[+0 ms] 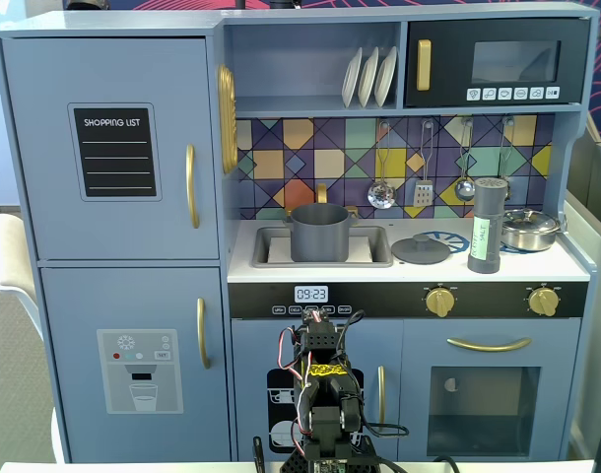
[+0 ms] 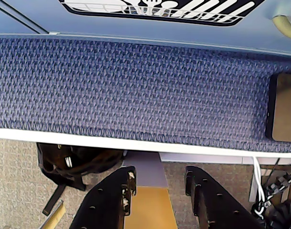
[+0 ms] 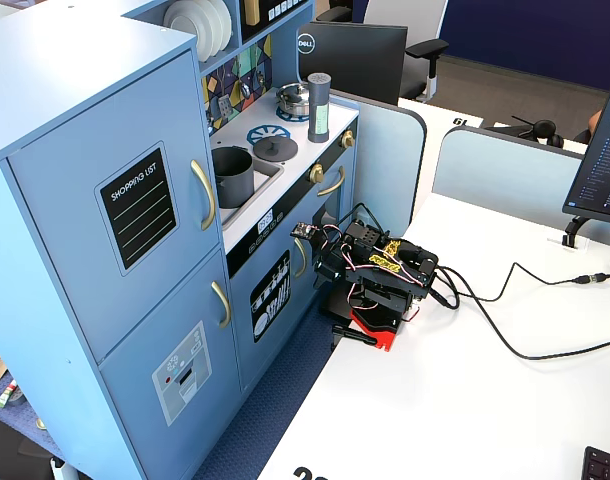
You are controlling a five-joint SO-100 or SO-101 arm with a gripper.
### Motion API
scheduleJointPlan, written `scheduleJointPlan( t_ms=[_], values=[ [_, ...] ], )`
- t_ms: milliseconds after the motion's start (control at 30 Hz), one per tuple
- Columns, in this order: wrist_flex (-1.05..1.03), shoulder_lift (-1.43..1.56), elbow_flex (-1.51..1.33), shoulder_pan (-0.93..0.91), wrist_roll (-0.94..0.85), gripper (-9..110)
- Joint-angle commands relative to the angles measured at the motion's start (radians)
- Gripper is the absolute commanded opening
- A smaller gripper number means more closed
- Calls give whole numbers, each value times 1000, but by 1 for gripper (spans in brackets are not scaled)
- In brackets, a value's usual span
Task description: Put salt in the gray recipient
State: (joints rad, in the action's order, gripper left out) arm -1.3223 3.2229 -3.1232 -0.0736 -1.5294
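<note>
The salt (image 1: 486, 227) is a tall slim gray shaker with a pale green label. It stands upright on the toy kitchen's counter, right of the sink, and also shows in the other fixed view (image 3: 319, 107). The gray recipient (image 1: 320, 232) is a dark gray stockpot standing in the sink; it also shows in the other fixed view (image 3: 232, 175). My arm (image 1: 320, 394) sits folded low on the white table in front of the kitchen (image 3: 375, 280), far below both. In the wrist view my gripper (image 2: 160, 174) points down past the table edge, its jaws apart and empty.
A flat gray lid (image 1: 421, 249) lies between the sink and the salt. A shiny steel lidded pan (image 1: 530, 229) stands at the counter's right end. Ladles hang on the back wall (image 1: 379, 192). Cables (image 3: 525, 350) trail over the white table. A black bag (image 2: 74, 160) lies on the floor.
</note>
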Motion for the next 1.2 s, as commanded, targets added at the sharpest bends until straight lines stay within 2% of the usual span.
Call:
scheduleJointPlan(
  t_ms=[0, 467, 667, 767, 900, 1167],
  values=[
    [-5, -2, 6, 31, -3, 0],
    [-2, -2, 6, 28, -2, 0],
    [186, -112, 118, -69, 35, 0],
    [198, -238, 285, -163, 25, 0],
    [213, -334, 477, -394, -18, 0],
    [235, -350, 629, -795, -138, 0]
  ],
)
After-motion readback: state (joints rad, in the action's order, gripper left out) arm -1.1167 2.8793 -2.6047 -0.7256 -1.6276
